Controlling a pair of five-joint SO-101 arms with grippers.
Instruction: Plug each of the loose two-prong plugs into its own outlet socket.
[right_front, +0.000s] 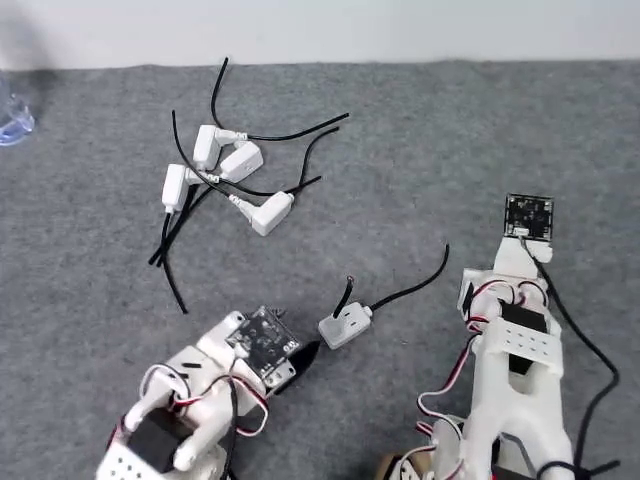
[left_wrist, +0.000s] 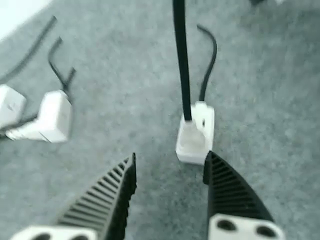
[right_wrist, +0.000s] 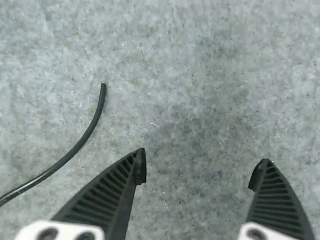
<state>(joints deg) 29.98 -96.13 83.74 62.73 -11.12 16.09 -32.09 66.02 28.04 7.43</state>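
Black ridged fingers of the left claw (left_wrist: 171, 159) stand spread, low over the grey felt-like surface (right_front: 450, 130), and hold nothing. Just ahead of them lies a small white plastic plug block (left_wrist: 195, 132) with two thin black leads (left_wrist: 181, 60) coming off it. Whether it is one piece or a plug already seated in a socket, I cannot tell. It sits off-centre, with its near corner against one fingertip rather than between the two. In the high view the same block (right_front: 345, 325) lies just beside the left arm's tip. It is well apart from the tangle of four white plug-and-socket pieces (right_front: 240, 160) with black cords, farther up the surface. The right claw (right_wrist: 200, 170) is spread too and empty, above bare surface, with the loose end of a black lead (right_wrist: 102, 87) near it.

I judge the step in hand to be the approach for a pick-up, with nothing gripped yet. The next move calls for a sideways shift so the block sits between the fingers. Then comes a descent clear of the lead that crosses the wrist view, closing on the block's flat sides and not on a cord.
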